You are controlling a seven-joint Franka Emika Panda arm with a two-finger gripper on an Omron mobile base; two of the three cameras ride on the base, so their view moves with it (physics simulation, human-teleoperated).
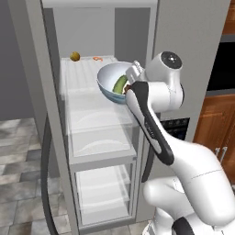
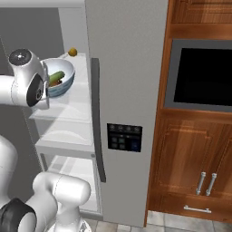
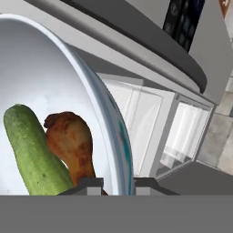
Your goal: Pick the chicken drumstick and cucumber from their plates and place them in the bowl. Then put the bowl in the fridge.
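So the bowl [image 1: 112,83] is up in the air at the open fridge [image 1: 82,137], with the gripper [image 3: 117,182] pinched onto its rim. In the hand view you can see one fingertip on the inside of the wall and the other on the outside, rim running straight up between them, so the jaws are closed tight on that thin edge. Both foods are in there: the cucumber [image 3: 34,152] lies against the inner wall with the drumstick [image 3: 73,145] right beside it, touching or nearly so.

The thing that matters for the next bit is how the bowl sits relative to the top shelf [image 1: 87,75]. From the left base view the bowl is held at the shelf's front right corner, tipped so its mouth faces up and a little toward the fridge's front. Its base looks to hang just above or just off the shelf edge; I can't tell if it's touching. The hand is on the near side of the bowl, so the shelf lies ahead of the hand, beyond the bowl. My guess: it has to push further in and level out before letting go.

Also on that shelf, well behind the bowl near the back: a little olive ball [image 1: 75,56] and some small orange thing [image 1: 97,58].
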